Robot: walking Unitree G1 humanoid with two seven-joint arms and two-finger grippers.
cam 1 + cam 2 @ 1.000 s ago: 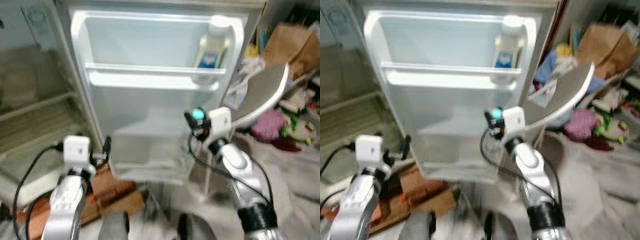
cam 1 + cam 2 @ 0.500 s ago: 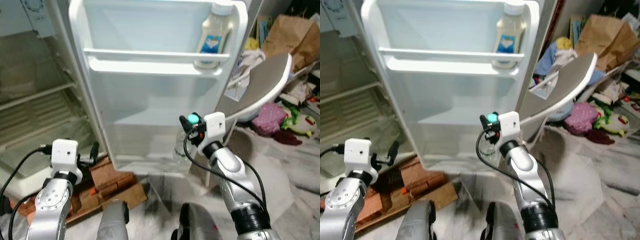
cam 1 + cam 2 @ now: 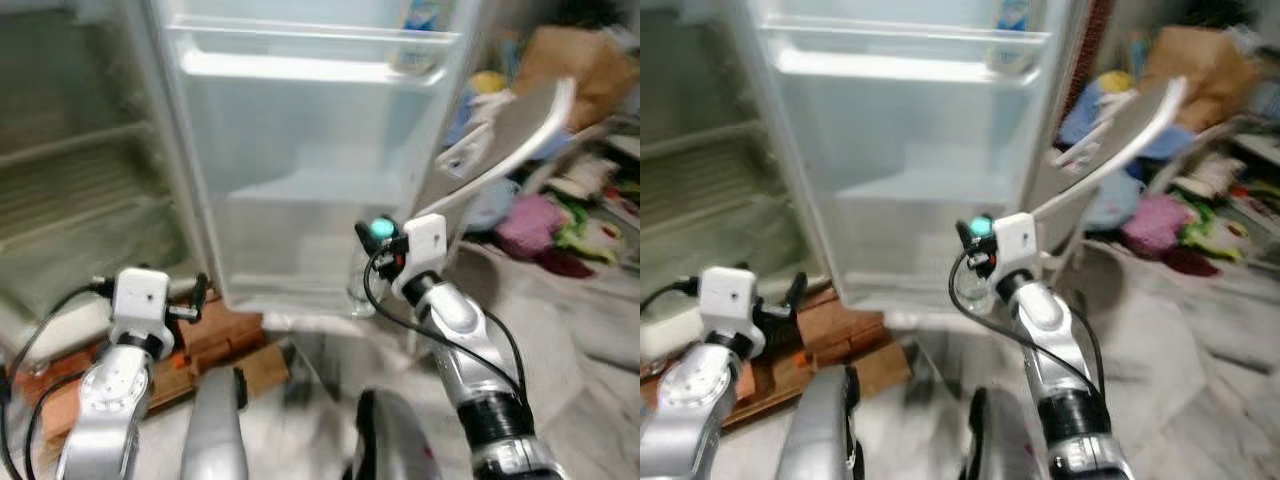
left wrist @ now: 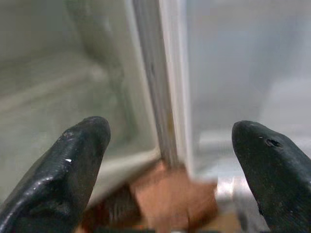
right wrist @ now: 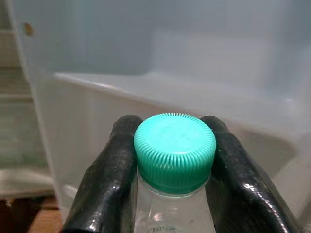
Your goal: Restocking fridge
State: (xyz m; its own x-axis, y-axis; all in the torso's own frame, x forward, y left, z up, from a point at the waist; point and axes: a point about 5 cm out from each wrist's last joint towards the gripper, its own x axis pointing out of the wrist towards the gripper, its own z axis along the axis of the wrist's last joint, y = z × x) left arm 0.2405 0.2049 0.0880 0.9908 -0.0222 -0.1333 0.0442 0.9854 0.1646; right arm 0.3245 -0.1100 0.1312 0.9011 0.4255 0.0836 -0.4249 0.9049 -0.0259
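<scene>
Before the open fridge door (image 3: 300, 180), the right hand (image 5: 167, 160) carries a clear bottle (image 5: 172, 204) by its neck, just under the green cap (image 5: 175, 150), close in front of the door's lower bin (image 3: 290, 250). The main risk, as I judge it, is the grip itself: the two black fingers (image 5: 104, 179) pinch only the narrow neck, so the body of the bottle hangs free below and can swing or twist as the arm moves. If it swings, its base may knock the front wall of the bin instead of clearing it, and the bottle could slip out and drop to the floor (image 3: 560, 340). A second hazard is the clutter: an ironing board (image 3: 500, 140) leans just beside the door on the robot's right, near the right arm's elbow, and a sideways sweep could catch it. The head views are blurred, so the gap between bottle and bin is hard to judge.

The right hand is pressed in on the bottle's neck, one finger on each side, with the cap standing above them. The left hand (image 4: 170, 170) is spread wide and holds nothing; it hovers low near the door's hinge edge, above some bricks (image 3: 225, 335) on the floor. A white bottle (image 3: 420, 30) stands on the upper door shelf.
</scene>
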